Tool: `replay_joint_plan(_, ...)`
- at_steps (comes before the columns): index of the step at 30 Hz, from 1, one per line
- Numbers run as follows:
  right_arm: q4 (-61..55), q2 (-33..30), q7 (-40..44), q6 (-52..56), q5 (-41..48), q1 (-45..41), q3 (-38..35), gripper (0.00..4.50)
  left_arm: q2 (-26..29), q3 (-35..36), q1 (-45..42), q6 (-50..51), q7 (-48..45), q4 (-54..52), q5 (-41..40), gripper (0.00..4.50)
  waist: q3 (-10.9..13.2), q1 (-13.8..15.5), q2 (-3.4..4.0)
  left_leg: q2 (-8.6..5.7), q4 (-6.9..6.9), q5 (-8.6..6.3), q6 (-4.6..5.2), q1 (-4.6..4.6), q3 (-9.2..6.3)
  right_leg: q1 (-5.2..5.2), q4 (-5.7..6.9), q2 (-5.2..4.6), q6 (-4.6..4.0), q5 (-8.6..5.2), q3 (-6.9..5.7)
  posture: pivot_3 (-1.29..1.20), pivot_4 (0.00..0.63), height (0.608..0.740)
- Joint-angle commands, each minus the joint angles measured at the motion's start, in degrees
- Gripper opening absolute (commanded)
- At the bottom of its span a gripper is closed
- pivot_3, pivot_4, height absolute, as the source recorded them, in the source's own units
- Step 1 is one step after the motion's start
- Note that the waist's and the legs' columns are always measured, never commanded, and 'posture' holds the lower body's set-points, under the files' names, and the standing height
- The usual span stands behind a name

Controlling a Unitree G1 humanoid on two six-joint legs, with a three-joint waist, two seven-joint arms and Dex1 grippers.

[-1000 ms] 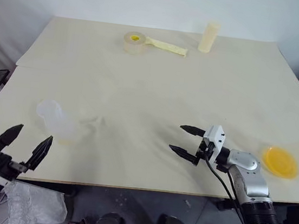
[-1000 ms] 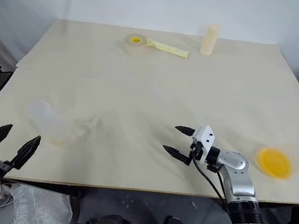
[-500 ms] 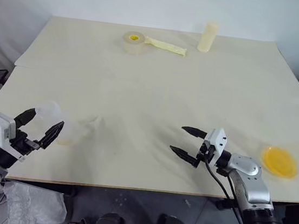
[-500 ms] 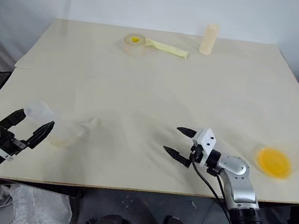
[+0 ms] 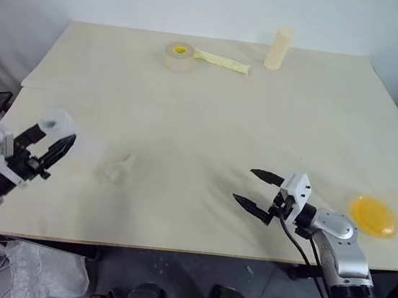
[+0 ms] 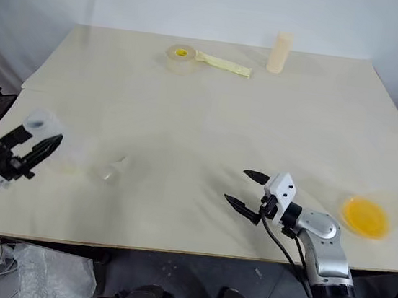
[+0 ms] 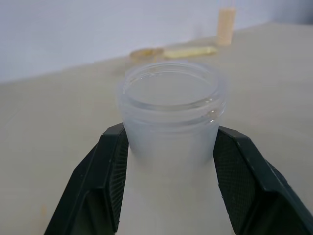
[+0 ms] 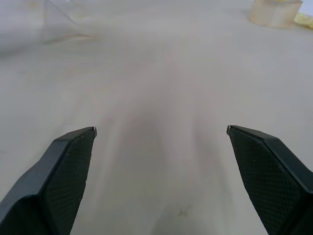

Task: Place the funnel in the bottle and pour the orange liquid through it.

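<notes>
The bottle (image 7: 171,127), empty, sits clamped in the left gripper (image 5: 47,146); orange liquid (image 5: 373,215) pools in a clear flask; the right gripper (image 5: 256,190) gapes empty.

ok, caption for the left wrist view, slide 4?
Left gripper clamps the clear bottle below its open neck; tape roll and cream cylinder behind.

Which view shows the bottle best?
Left wrist view: the bottle sits close up, its open mouth and threaded neck clear, with the left pincer's fingers against both sides below the neck. In the eye views it is a faint clear shape between that pincer's fingers at the table's left edge.
</notes>
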Motion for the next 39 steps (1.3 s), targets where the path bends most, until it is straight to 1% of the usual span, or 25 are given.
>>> replay_joint_plan(1, -4.81, -1.84, 2.09, 0.88, 3.01, 1.13, -1.77, 4.50, 2.14, -4.63, -9.25, 2.54, -1.43, 1.73, -0.83, 2.24, 0.01, 0.31, 0.00, -0.02, 0.00, 0.00, 0.00, 0.00, -0.02, 0.00, 0.02, 0.00, 0.01, 0.00, 0.00, 0.00, 0.150, 0.740)
replay_joint_plan(2, -5.36, -2.05, 2.41, 0.88, 3.38, 1.37, -1.86, 4.50, 2.27, -5.87, -11.58, 3.20, -1.83, 2.46, -0.67, 2.24, 0.01, 0.37, -0.01, -0.03, 0.01, 0.00, 0.00, -0.03, -0.09, 0.00, 0.02, 0.01, 0.02, 0.01, -0.02, 0.00, 0.150, 0.740)
replay_joint_plan(3, -6.27, -2.39, 2.48, 1.40, 3.86, 1.74, -2.12, 4.50, 1.89, -8.73, -15.38, 3.49, -2.67, 3.91, 0.31, 2.24, 0.01, 0.28, -0.01, -0.03, 0.01, 0.00, 0.00, -0.02, -0.08, 0.01, 0.03, 0.02, 0.04, 0.02, -0.03, 0.00, 0.150, 0.740)
replay_joint_plan(6, -8.64, -3.27, 3.09, 2.84, 5.44, 2.96, -2.67, 4.50, -0.21, -15.20, -23.18, 3.64, -4.89, 7.03, 2.17, 2.24, 0.02, 0.09, -0.01, -0.28, 0.00, 0.01, 0.00, -0.02, -0.05, 0.01, 0.02, 0.07, 0.10, 0.05, -0.04, 0.00, 0.150, 0.740)
replay_joint_plan(11, -12.64, -4.16, 3.67, 3.86, 7.32, 5.85, -3.90, 4.50, -6.45, -25.30, -32.27, 5.75, -7.21, 10.71, 4.82, 2.24, 0.06, 0.09, -0.08, -0.35, -0.06, 0.01, -0.01, -0.04, -0.07, -0.02, 0.02, 0.09, 0.12, 0.07, -0.05, 0.00, 0.150, 0.740)
replay_joint_plan(13, -13.70, -4.05, 2.90, 3.61, 7.49, 6.95, -4.61, 4.50, -9.86, -28.68, -35.23, 5.42, -8.01, 13.29, 6.37, 2.24, 0.09, 0.23, -0.14, -0.36, -0.05, 0.01, -0.01, -0.04, -0.06, -0.02, 0.01, 0.09, 0.15, 0.08, -0.04, 0.00, 0.150, 0.740)
replay_joint_plan(15, -14.34, -3.98, 2.27, 3.51, 7.57, 7.59, -4.99, 4.50, -11.63, -30.05, -36.61, 5.24, -8.65, 14.84, 7.36, 2.24, 0.11, 0.22, -0.17, -0.37, -0.01, 0.01, -0.01, -0.05, -0.02, -0.02, 0.00, 0.09, 0.18, 0.10, -0.03, 0.00, 0.150, 0.740)
replay_joint_plan(17, -15.59, -3.92, 1.18, 3.37, 7.26, 9.11, -5.55, 4.50, -14.50, -32.82, -37.95, 4.17, -9.48, 16.92, 9.15, 2.24, 0.12, 0.26, -0.18, -0.36, -0.02, 0.01, -0.01, -0.04, -0.01, -0.02, -0.02, 0.09, 0.20, 0.11, -0.03, 0.00, 0.150, 0.740)
replay_joint_plan(19, -17.43, -3.66, -0.55, 3.02, 6.67, 11.42, -6.57, 4.50, -18.38, -36.28, -39.25, 2.61, -11.68, 19.94, 10.72, 2.24, 0.12, 0.42, -0.19, -0.36, -0.03, 0.01, -0.01, -0.06, -0.02, -0.03, -0.03, 0.11, 0.20, 0.11, -0.04, 0.00, 0.150, 0.740)
replay_joint_plan(21, -20.45, -3.40, -2.61, 3.02, 6.49, 14.90, -7.81, 4.50, -21.30, -39.45, -39.94, 0.08, -12.49, 23.21, 13.95, 2.24, 0.14, 1.20, -0.21, -0.38, 0.00, 0.01, -0.01, -0.08, 0.00, -0.02, -0.04, 0.10, 0.24, 0.12, -0.04, 0.00, 0.150, 0.740)
replay_joint_plan(24, -23.58, -3.60, -4.45, 3.32, 6.45, 18.35, -8.54, 4.50, -24.34, -40.59, -40.43, -3.00, -13.32, 26.10, 15.68, 2.24, 0.18, 1.54, -0.28, -0.39, 0.02, 0.02, 0.01, -0.10, 0.07, -0.02, -0.09, 0.10, 0.28, 0.15, -0.01, 0.00, 0.150, 0.740)
replay_joint_plan(31, -27.99, -3.84, -7.93, 4.09, 6.68, 21.95, -9.32, 4.50, -27.13, -42.87, -41.05, -6.40, -15.45, 29.30, 19.49, 2.24, 0.20, 1.56, -0.31, -0.36, 0.07, 0.07, 0.01, -0.09, 0.09, -0.02, -0.11, 0.11, 0.29, 0.15, 0.01, 0.00, 0.150, 0.740)
replay_joint_plan(33, -28.75, -3.98, -8.50, 4.32, 6.77, 22.46, -9.43, 4.50, -27.84, -42.79, -41.21, -7.94, -15.86, 29.94, 20.08, 2.95, 0.20, 1.72, -0.31, -0.36, 0.07, 0.08, 0.03, -0.09, 0.08, 0.00, -0.11, 0.10, 0.29, 0.15, 0.01, 0.00, 0.150, 0.740)
replay_joint_plan(35, -29.41, -4.08, -9.04, 4.63, 6.81, 22.79, -9.55, 4.50, -28.12, -42.84, -41.10, -8.57, -16.22, 30.11, 20.60, 3.46, 0.21, 1.75, -0.33, -0.38, 0.10, 0.08, 0.04, -0.10, 0.07, 0.01, -0.11, 0.09, 0.31, 0.16, 0.02, 0.00, 0.150, 0.740)
replay_joint_plan(38, -30.06, -4.17, -9.49, 4.97, 6.91, 23.08, -9.73, 4.50, -28.06, -42.59, -40.66, -7.81, -16.47, 29.33, 20.83, 4.40, 0.21, 1.70, -0.34, -0.38, 0.10, 0.09, 0.05, -0.11, 0.07, 0.01, -0.12, 0.09, 0.33, 0.18, 0.02, 0.00, 0.150, 0.740)
replay_joint_plan(39, -30.17, -4.18, -9.59, 5.09, 6.91, 23.05, -9.76, 4.50, -27.98, -42.37, -40.51, -7.51, -16.59, 28.87, 20.66, 4.45, 0.21, 1.68, -0.34, -0.38, 0.10, 0.09, 0.05, -0.11, 0.07, 0.01, -0.12, 0.09, 0.33, 0.18, 0.02, 0.00, 0.150, 0.740)
